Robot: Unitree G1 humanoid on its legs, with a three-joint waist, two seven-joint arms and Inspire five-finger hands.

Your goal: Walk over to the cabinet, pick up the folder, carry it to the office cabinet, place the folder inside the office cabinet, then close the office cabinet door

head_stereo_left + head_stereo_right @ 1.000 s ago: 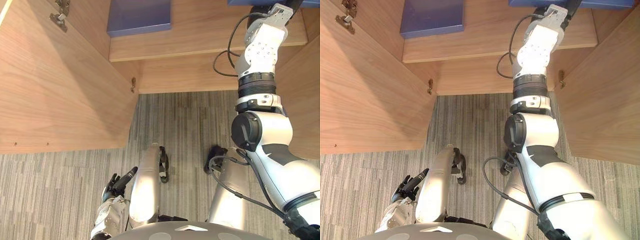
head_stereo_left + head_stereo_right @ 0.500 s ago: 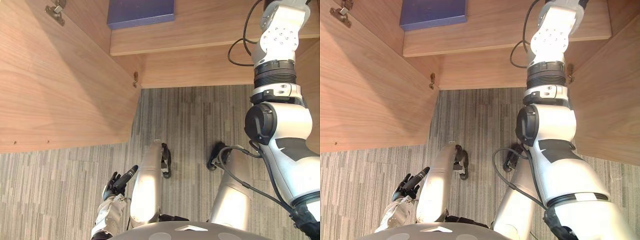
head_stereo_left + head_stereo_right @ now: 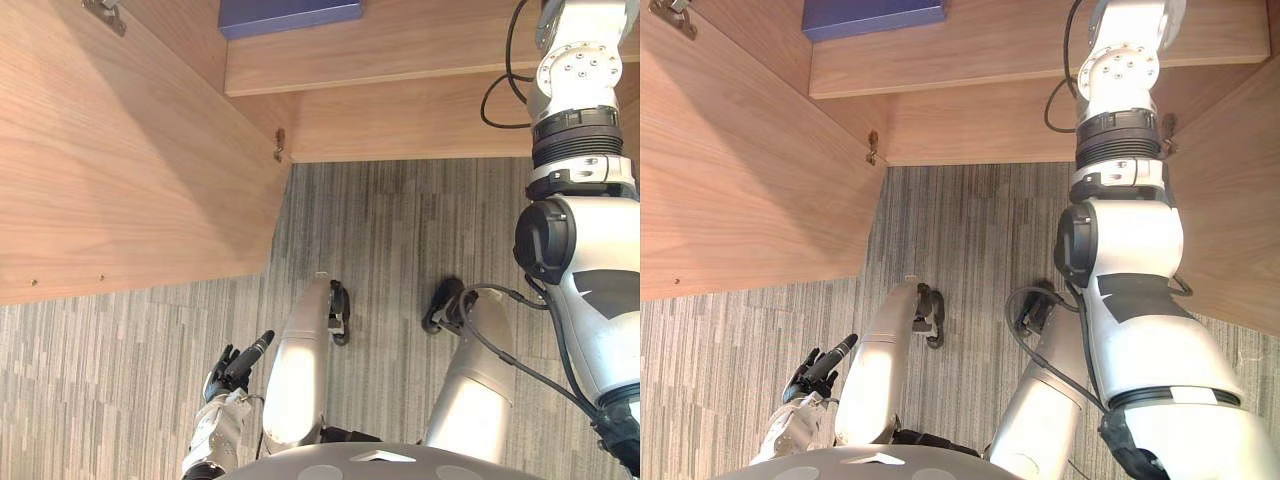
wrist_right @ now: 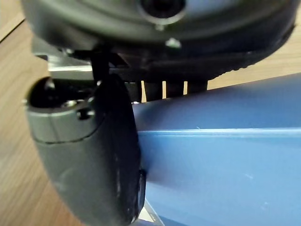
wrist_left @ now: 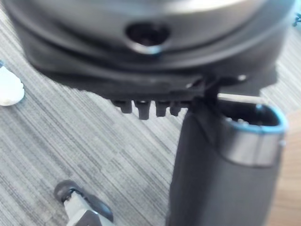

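— Where is the folder (image 4: 225, 155) right now?

— The right hand (image 4: 89, 155) is gripping it. The thumb is pressing on the folder's blue face and the fingers are passing behind its upper edge. Wood grain is showing past it, but I cannot tell whether it is resting on the shelf (image 3: 400, 50).

— What is crowding the office cabinet (image 3: 980, 130)?

— A second blue folder (image 3: 290, 15) is lying on the shelf's left part, well apart from the right arm, which is reaching up over the shelf's front edge on the right side. The left door (image 3: 120, 180) is standing wide open on the robot's left, and the right door (image 3: 1230, 230) is standing open just beside the raised arm. A small hinge (image 3: 280, 143) is showing at the left door's inner corner.

— And the other hand?

— The left hand (image 3: 232, 372) is hanging low over the striped carpet (image 3: 400, 230), fingers relaxed, holding nothing.
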